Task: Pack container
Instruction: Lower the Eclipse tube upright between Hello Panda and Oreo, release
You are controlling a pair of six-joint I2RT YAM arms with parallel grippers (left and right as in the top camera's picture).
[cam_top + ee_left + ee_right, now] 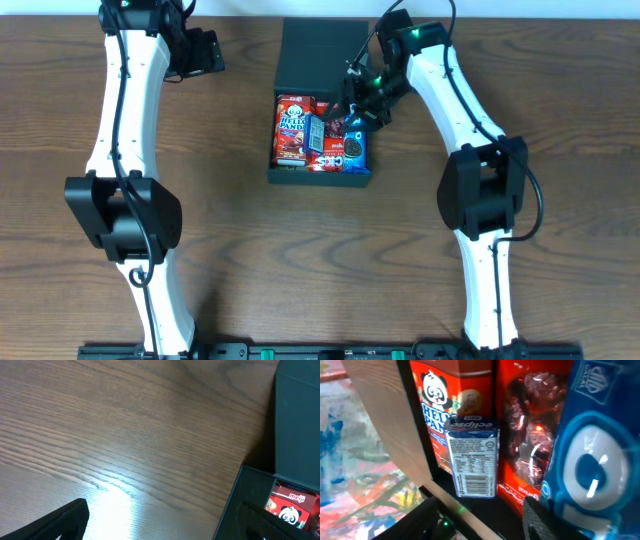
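**While the right pincer (pixel 358 112) hangs over the open box, the left pincer (pixel 200 52) sits off to one side**

On a brown table (pixel 230 250) with a clear wood grain lies the container (pixel 318 55). It is a shallow rectangular box of matte, dark teal-black cardboard. Its flap lid is folded open and flat on the far side. The box sits in the far half of the table, between the two arms.

Inside, packed side by side, are three items:
- A red Hello Panda carton (pixel 290 128) with flat printed faces.
- A glossy, crinkled red packet (pixel 330 152).
- A shiny blue packet (pixel 354 150) against the right wall.

A small blue Eclipse pack (pixel 314 130) lies on top, along the seam between the carton and the red packet.

The right pincer is just above the middle of the tray, over the red packet. Its fingers are spread apart with nothing between them. The left pincer is well to the left of the container, above bare wood. It is also spread wide and holds nothing.
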